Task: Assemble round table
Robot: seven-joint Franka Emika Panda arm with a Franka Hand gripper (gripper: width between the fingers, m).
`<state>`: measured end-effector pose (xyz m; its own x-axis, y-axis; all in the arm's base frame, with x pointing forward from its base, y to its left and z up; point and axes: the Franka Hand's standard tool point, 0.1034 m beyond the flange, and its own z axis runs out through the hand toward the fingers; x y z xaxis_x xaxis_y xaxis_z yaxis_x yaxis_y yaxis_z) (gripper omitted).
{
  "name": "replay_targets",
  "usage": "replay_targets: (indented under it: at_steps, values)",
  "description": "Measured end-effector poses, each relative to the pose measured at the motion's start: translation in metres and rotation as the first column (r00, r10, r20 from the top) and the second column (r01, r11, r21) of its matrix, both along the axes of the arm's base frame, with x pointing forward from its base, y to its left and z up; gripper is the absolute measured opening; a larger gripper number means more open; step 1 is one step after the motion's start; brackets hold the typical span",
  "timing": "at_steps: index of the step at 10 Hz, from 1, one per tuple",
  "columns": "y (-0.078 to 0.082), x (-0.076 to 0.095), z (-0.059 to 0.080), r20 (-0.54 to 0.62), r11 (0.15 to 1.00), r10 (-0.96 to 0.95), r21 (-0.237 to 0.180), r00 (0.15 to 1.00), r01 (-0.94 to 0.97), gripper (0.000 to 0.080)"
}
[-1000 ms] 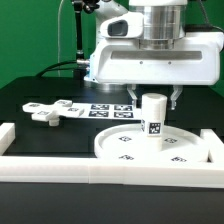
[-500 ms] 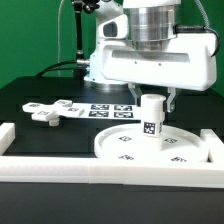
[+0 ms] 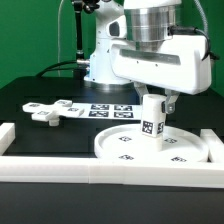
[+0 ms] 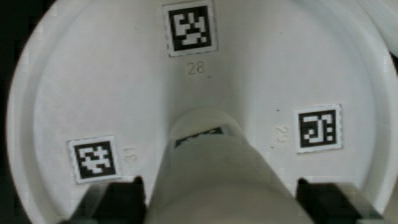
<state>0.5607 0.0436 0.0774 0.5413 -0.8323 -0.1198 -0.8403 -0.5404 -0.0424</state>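
Note:
The large rimmed round disc (image 3: 120, 150) lies flat at the front of the table. The short cylinder leg (image 3: 152, 115) stands upright at its middle, with a tag on its side. My gripper (image 3: 154, 100) comes down from above, with one finger on each side of the leg's top, shut on the leg. In the wrist view the leg (image 4: 222, 160) fills the space between the dark fingers (image 4: 121, 200), with the tagged disc (image 4: 107, 90) beneath. The cross-shaped foot piece (image 3: 52, 110) lies loose on the black table at the exterior view's left.
The marker board (image 3: 110, 108) lies behind the disc. White border rails run along the front (image 3: 100, 170), at the left (image 3: 8, 135) and at the right (image 3: 212, 140). The arm's white base stands behind.
The hand has turned about the leg's axis, and the tag on the leg has shifted toward the exterior view's left. The leg stays upright on the disc. The foot piece has not moved.

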Motion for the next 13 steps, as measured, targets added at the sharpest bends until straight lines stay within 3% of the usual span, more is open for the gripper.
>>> replay_targets:
  at_steps: [2, 7, 9, 10, 11, 13]
  values:
    - [-0.007, 0.002, 0.000, -0.034, 0.961, -0.271, 0.044, 0.962, 0.272, 0.0409]
    - [-0.003, 0.003, 0.000, -0.106, 0.794, -0.597, 0.062, 0.795, 0.605, 0.0409]
    - [-0.002, 0.003, 0.000, -0.102, 0.809, -0.577, 0.065, 0.810, 0.585, 0.0409]
    - [-0.001, 0.003, 0.000, -0.092, 0.835, -0.540, 0.064, 0.836, 0.547, 0.0566]
    - [0.004, 0.003, 0.000, -0.077, 0.871, -0.484, 0.056, 0.872, 0.488, 0.0623]
    - [0.005, 0.003, 0.000, -0.046, 0.939, -0.333, 0.073, 0.942, 0.335, 0.0644]
